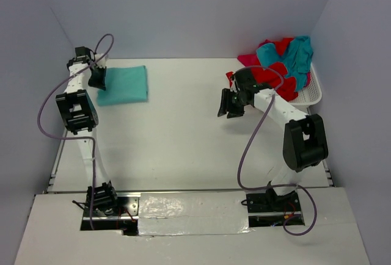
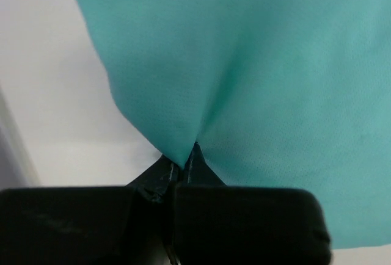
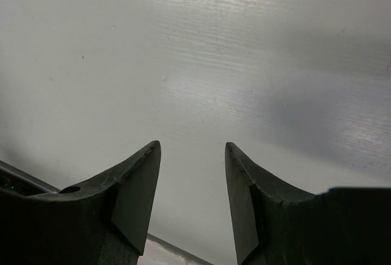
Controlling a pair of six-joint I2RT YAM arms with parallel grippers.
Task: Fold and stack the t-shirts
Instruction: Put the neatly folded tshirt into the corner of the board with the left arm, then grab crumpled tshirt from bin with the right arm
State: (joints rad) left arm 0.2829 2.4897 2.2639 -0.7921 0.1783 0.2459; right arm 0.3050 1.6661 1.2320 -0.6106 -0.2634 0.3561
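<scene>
Pale grey walls are enclosing a white table [image 1: 183, 137], with 2 arms rising from its near edge. A folded teal t-shirt [image 1: 124, 85] is lying flat near the far left corner. The left gripper [image 1: 98, 80] is sitting at that shirt's left edge, and its wrist view is showing the jaws clenched on a pinch of the teal cloth. At the far right corner, a heap of red and teal t-shirts [image 1: 282, 63] is spilling over a white mesh basket [image 1: 310, 96]. The right gripper [image 1: 231, 107] is hanging over bare table just left of the heap, its fingers spread apart and holding nothing.
</scene>
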